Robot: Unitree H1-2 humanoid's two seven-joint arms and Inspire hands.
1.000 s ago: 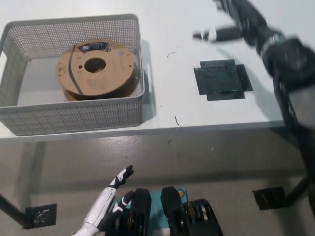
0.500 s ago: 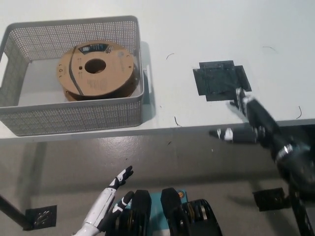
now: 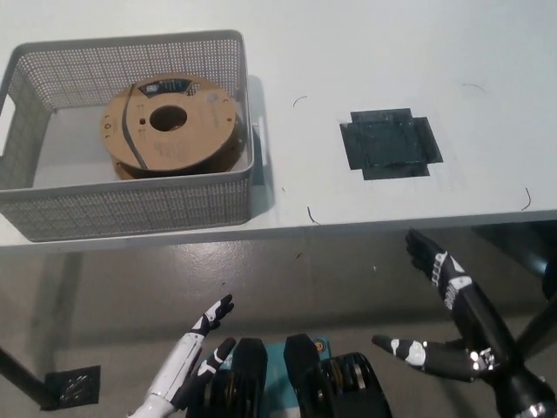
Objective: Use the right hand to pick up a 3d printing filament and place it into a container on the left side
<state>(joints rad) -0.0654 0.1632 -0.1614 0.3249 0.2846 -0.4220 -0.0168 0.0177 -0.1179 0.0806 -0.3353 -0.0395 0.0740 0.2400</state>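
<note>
The black right hand (image 3: 448,318) has dropped away from the table since a moment ago — it was up over the tabletop, then down by the black tape patch, and now it hangs below the table's front edge at the lower right, fingers spread wide and holding nothing. Over in the perforated grey plastic basket (image 3: 130,205) on the left of the white table (image 3: 365,61), the brown cardboard spool of 3D printing filament (image 3: 170,124) lies on its side, resting against the basket's right wall, dark filament showing at its rim. The square black tape patch (image 3: 389,144) sits bare on the tabletop, well apart from the basket. The white left hand (image 3: 204,335) rests low at the bottom left, fingers apart, nothing in it.
</note>
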